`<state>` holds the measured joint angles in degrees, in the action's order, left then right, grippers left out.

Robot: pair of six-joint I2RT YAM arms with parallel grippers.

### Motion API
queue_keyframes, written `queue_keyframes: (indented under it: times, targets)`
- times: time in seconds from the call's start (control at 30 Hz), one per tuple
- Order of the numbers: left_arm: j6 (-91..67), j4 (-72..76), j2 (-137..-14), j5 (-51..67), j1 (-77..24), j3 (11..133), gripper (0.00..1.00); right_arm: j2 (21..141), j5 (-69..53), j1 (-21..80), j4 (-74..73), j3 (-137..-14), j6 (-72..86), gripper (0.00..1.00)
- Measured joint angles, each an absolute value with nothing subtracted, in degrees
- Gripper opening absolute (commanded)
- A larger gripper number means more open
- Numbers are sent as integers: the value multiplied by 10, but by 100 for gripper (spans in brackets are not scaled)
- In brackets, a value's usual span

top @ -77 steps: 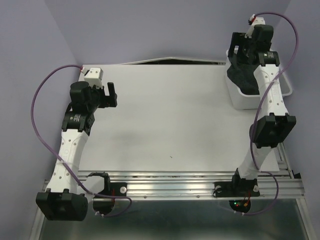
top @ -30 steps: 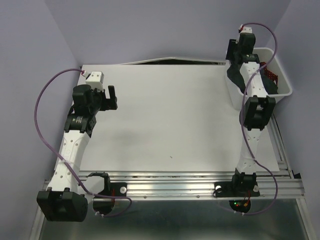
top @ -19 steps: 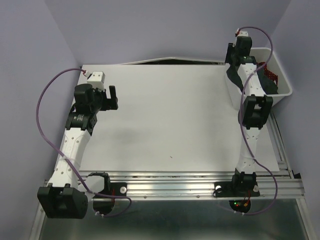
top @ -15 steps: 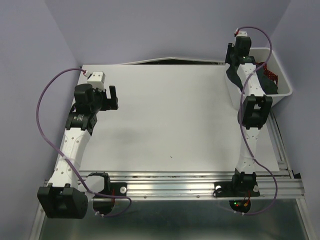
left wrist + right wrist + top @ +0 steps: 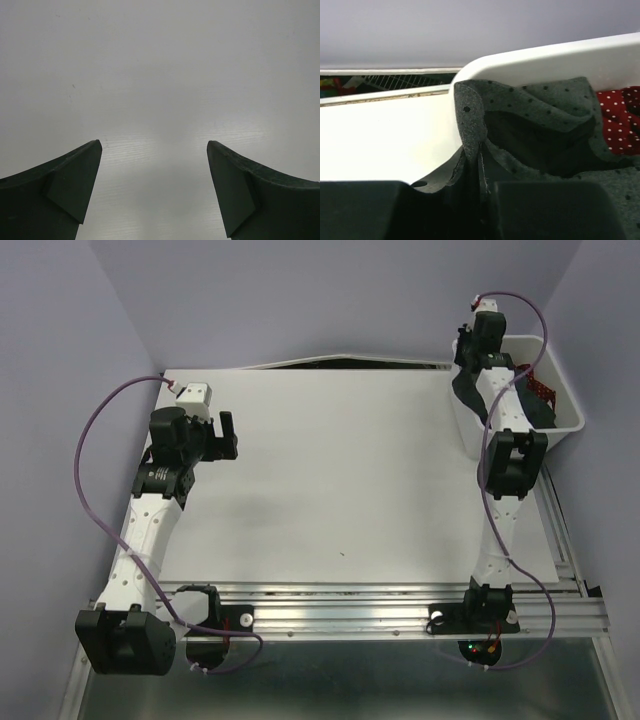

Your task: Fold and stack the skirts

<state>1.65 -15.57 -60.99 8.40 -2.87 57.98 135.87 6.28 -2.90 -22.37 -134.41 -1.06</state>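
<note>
- While the dark charcoal skirt [image 5: 540, 105] drapes over the left rim of the white bin [image 5: 545, 57] at the far right corner of the table [image 5: 340, 480], the right gripper [image 5: 480, 167] has its jaws pressed together on a fold of that cloth, right at the bin's edge.
- In the top view the same skirt spills down the outside of the bin's left wall, so part of it is already out, though most of it sits inside.
- Further right in the bin lies the red dotted skirt [image 5: 620, 117], touching the dark one and partly covered by it.
- No white skirt can be made out in any view. It may be hidden under the others or lost against the white plastic, and the pictures do not settle which.
- On the left side of the table, well apart from the bin, the left gripper [image 5: 154, 150] hovers over the bare surface with its jaws spread wide and nothing between them.
- Judged from this, the task is barely begun: no skirt lies on the table, none is folded, and no stack exists.
- What remains is nearly everything. The dark skirt must be drawn clear of the bin, laid flat and folded. The other skirts need the same, and then the folded pieces must be piled one on another.
</note>
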Motion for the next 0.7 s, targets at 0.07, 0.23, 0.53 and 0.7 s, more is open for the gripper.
queue_keyframes:
  times: [0.07, 0.23, 0.53, 0.7]
  targets:
    - [16, -156, -610, 84, -29, 580, 99, 1357, 71, -31, -221, -1344, -13, 15]
    - [16, -156, -610, 84, -29, 580, 98, 1354, 84, -40, -220, -1344, -22, 23]
    - [16, -156, -610, 88, -29, 580, 98, 1326, 86, -47, -218, -1345, -39, 1]
    - [16, -156, -610, 87, -29, 580, 99, 1302, 86, -51, -220, -1349, -45, 1]
